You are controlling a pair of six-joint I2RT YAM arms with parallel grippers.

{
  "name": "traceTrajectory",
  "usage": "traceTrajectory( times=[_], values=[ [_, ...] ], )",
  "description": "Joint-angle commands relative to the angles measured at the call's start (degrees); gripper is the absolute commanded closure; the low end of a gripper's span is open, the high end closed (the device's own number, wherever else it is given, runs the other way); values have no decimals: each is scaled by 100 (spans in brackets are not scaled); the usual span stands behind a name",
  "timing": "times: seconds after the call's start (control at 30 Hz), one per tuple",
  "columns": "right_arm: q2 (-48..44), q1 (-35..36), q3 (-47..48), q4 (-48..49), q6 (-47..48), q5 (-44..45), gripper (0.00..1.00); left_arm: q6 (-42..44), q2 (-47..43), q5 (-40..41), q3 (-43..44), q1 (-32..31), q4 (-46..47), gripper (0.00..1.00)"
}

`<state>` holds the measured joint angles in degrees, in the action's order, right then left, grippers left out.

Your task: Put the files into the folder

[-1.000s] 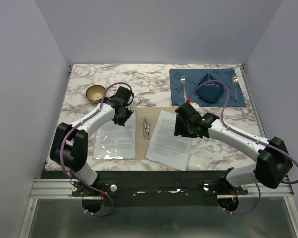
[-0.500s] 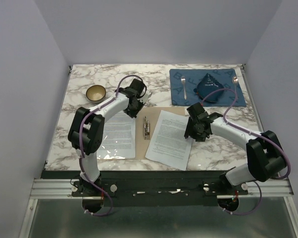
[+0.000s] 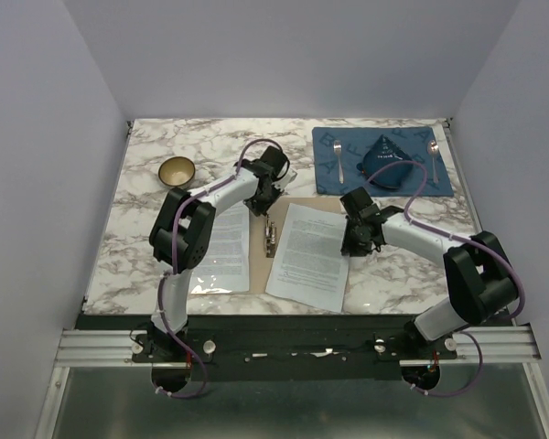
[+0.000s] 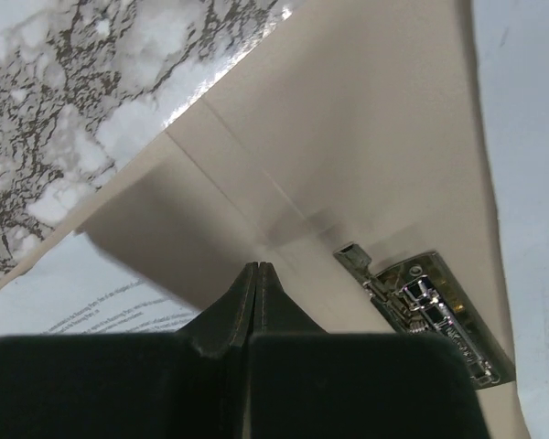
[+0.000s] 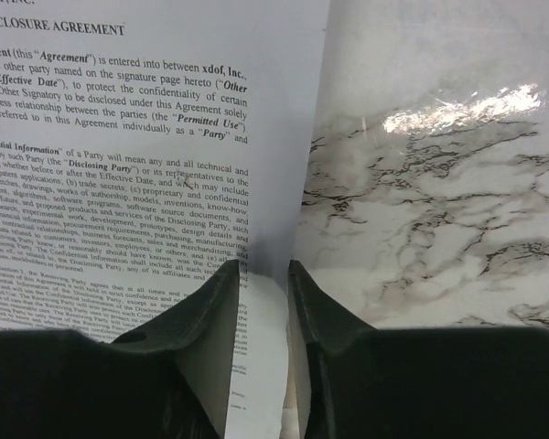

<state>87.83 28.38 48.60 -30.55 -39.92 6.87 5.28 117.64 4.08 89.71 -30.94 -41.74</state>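
- Here, my left pincer (image 4: pixel 258 271) is pressed shut, empty, over the folder (image 4: pixel 366 137), with its clip (image 4: pixel 430 306) just to the right.
- My right pincer (image 5: pixel 263 274), narrow, straddles the right edge of the file (image 5: pixel 146 183). It looks thin, limp and slippery, so that edge is where I should pinch.

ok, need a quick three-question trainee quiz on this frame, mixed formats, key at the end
1. Count: how many white printed paper sheets lie on the open tan card folder with the small metal clip?
2. True or false: the left gripper has its fingers pressed together with nothing between them.
3. Between the fingers of the right gripper sits: A) the right-hand sheet's edge B) the metal clip C) nothing

Key: 1) two 2) true 3) A
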Motion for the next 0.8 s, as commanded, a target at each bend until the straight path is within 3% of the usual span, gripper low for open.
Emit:
traceTrajectory(
  times=[0.0,0.77],
  values=[
    [15,-43,229,207,300,-11,71,-53,171,172,196,-123,-168,100],
    [735,-43,941,391,608,42,96,-62,391,252,-217,-360,34,100]
  ],
)
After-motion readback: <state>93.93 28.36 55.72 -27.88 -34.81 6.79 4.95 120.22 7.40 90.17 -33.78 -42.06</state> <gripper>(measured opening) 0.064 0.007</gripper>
